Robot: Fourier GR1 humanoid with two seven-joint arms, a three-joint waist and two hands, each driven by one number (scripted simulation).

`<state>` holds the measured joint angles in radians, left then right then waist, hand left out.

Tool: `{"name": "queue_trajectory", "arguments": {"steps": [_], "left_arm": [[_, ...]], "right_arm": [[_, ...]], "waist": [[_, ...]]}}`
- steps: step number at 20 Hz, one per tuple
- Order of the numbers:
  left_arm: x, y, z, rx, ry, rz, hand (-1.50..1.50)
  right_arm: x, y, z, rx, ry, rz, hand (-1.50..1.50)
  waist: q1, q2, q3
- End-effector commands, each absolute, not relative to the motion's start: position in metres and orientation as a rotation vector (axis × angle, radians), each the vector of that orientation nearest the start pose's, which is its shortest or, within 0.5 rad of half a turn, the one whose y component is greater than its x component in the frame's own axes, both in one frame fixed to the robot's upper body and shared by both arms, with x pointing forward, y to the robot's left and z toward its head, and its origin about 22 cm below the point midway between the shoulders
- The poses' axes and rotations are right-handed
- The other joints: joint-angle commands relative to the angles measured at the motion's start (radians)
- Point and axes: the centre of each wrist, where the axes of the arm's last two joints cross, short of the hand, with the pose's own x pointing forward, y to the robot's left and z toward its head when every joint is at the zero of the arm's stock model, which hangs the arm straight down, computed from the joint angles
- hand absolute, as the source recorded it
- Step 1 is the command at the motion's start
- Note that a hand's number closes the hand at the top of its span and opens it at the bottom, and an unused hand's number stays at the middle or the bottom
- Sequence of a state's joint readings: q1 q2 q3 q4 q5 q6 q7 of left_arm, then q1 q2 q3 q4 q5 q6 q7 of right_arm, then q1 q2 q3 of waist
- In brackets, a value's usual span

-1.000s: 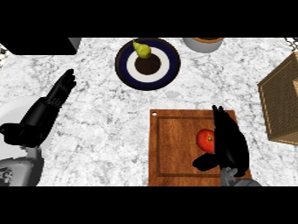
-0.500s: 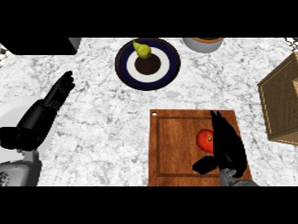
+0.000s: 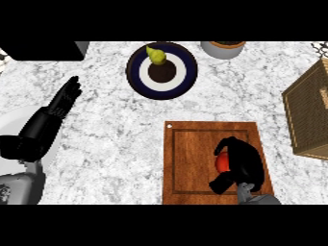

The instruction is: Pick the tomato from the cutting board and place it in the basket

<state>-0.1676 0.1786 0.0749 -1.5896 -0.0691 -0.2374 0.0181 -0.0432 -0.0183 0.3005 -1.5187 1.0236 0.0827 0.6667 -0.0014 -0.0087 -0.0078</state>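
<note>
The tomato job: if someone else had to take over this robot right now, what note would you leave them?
Right hand: fingers curled round the tomato, which sits over the wooden cutting board.
Left hand: open, fingers straight, resting at the left of the counter, holding nothing.
Wicker basket: at the right edge, beyond the board.
Done: hand closed on the tomato.
Left: lift it, carry it right, release it in the basket.

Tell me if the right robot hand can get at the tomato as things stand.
Probably yes: the right robot hand is already curled around the tomato on the cutting board, with nothing between them.
</note>
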Motion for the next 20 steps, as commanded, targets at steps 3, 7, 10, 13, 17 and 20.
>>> {"name": "queue_trajectory", "arguments": {"steps": [3, 7, 10, 13, 17, 20], "left_arm": [[0.266, 0.263, 0.059, 0.034, -1.68, -0.381, 0.0], [0.284, 0.263, 0.063, 0.044, -1.689, -0.397, 0.0], [0.285, 0.277, 0.065, 0.056, -1.682, -0.356, 0.0], [0.272, 0.27, 0.054, 0.048, -1.67, -0.381, 0.0], [0.266, 0.269, 0.063, 0.071, -1.679, -0.357, 0.0], [0.271, 0.268, 0.059, 0.067, -1.686, -0.353, 0.0]], "right_arm": [[0.223, -0.159, -0.012, -0.859, -0.904, 1.003, 1.5], [0.239, -0.135, -0.023, -0.939, -0.979, 1.002, 1.5], [0.172, -0.162, -0.009, -0.806, -1.093, 1.19, 1.5], [0.137, -0.196, -0.012, -0.697, -1.198, 1.369, 1.5], [0.096, -0.22, 0.012, -0.678, -1.315, 1.277, 1.5], [0.083, -0.228, 0.027, -0.558, -1.404, 1.097, 1.5]], "waist": [[0.002, 0.007, 0.008], [0.003, 0.009, 0.008], [-0.023, 0.002, 0.007], [-0.03, -0.002, 0.008], [-0.018, 0.002, 0.008], [-0.025, 0.003, 0.009]]}}
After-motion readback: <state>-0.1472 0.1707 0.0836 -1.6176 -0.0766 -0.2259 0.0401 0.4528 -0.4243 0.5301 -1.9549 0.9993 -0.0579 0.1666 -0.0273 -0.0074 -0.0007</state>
